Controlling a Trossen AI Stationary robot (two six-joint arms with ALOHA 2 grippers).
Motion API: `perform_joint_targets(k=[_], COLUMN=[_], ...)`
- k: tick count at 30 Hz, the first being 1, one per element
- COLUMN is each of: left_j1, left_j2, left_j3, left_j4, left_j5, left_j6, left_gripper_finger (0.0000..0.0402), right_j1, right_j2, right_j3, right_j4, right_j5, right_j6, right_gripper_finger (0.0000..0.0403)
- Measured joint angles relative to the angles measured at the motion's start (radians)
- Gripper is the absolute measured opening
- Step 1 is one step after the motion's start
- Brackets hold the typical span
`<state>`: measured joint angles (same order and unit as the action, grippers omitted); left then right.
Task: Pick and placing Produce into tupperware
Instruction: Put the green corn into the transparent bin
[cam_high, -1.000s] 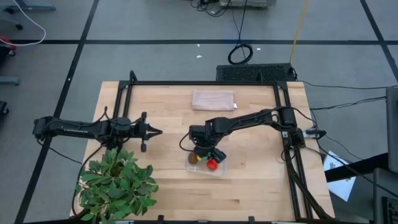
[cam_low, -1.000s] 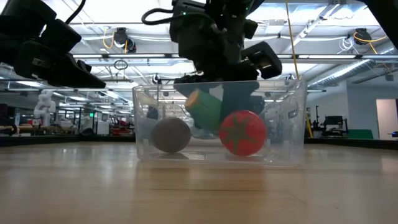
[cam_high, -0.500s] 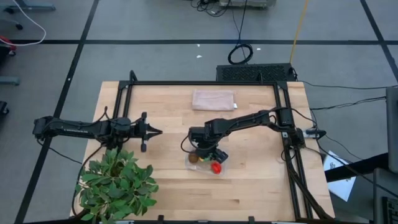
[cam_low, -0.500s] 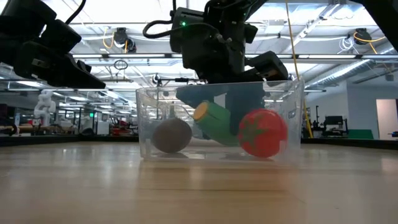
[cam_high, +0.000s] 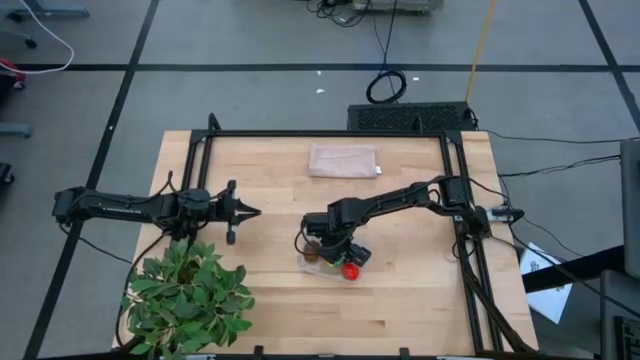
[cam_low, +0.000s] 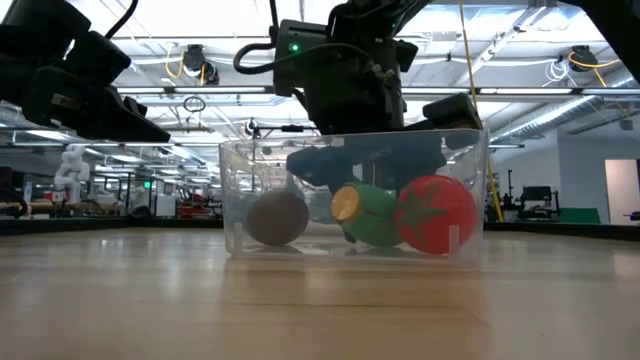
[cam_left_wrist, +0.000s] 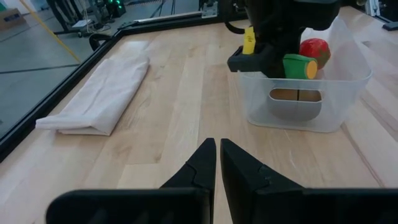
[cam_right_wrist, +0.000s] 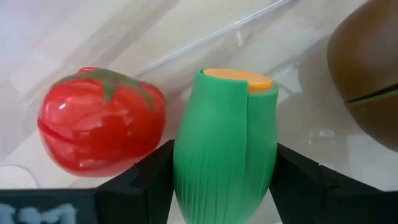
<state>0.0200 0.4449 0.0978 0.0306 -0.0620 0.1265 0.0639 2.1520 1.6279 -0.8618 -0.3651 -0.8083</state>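
Wooden tabletop (cam_high: 400, 290) is carrying the clear tupperware (cam_low: 232, 200), where the right tool (cam_right_wrist: 214, 180) is clamping the green oval (cam_right_wrist: 224, 143), long axis pointing forward between tomato (cam_right_wrist: 99, 127) and kiwi (cam_right_wrist: 367, 74). Left tool (cam_left_wrist: 217, 163) is waiting closed, well apart.

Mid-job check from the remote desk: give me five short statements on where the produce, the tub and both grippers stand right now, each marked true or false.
1. The right gripper is shut on the green piece inside the tupperware. True.
2. The tomato lies on the bare table outside the container. False: it is inside, beside the green piece.
3. The kiwi is in the tupperware. True.
4. The left gripper is holding the folded cloth. False: it is shut on nothing, away from the cloth.
5. The potted plant stands in the table's centre. False: it is at the near left corner.
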Motion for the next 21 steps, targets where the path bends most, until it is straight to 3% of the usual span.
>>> perform_joint_targets(k=[21], left_j1=[0.000], left_j2=[0.000], left_j3=[0.000], left_j4=[-0.001], left_j5=[0.000], left_j6=[0.000], left_gripper_finger=[0.0028], right_j1=[0.004], right_j2=[0.003], right_j3=[-0.002], right_j4=[0.021], right_j5=[-0.001], right_j6=[0.007], right_gripper_finger=[0.0217])
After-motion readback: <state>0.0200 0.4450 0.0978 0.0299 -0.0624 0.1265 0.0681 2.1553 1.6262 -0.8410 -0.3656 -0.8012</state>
